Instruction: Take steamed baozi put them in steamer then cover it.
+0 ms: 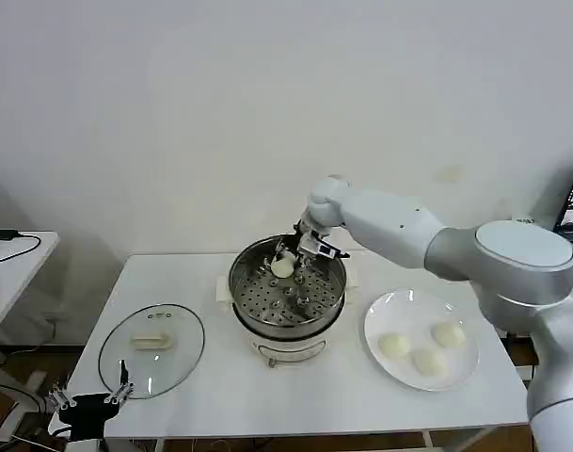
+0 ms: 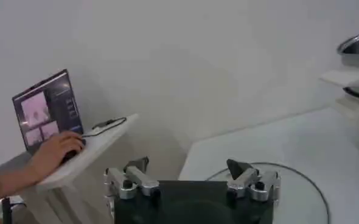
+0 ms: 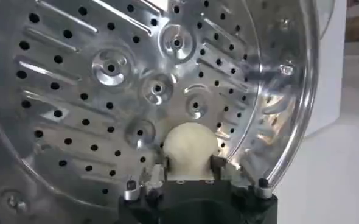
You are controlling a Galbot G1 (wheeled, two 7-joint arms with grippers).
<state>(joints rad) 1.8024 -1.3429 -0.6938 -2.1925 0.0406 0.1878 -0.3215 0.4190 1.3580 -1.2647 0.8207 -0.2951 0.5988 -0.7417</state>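
Head view: I am reaching my right gripper over the far rim of the steamer, releasing one baozi; three others are lying on the plate.

Left wrist view: my left gripper is hanging with fingers spread, holding nothing, beside the glass lid.

Right wrist view: my fingers are opening around the bun above the perforated tray.

Steamer mid-table; lid left, plate right.
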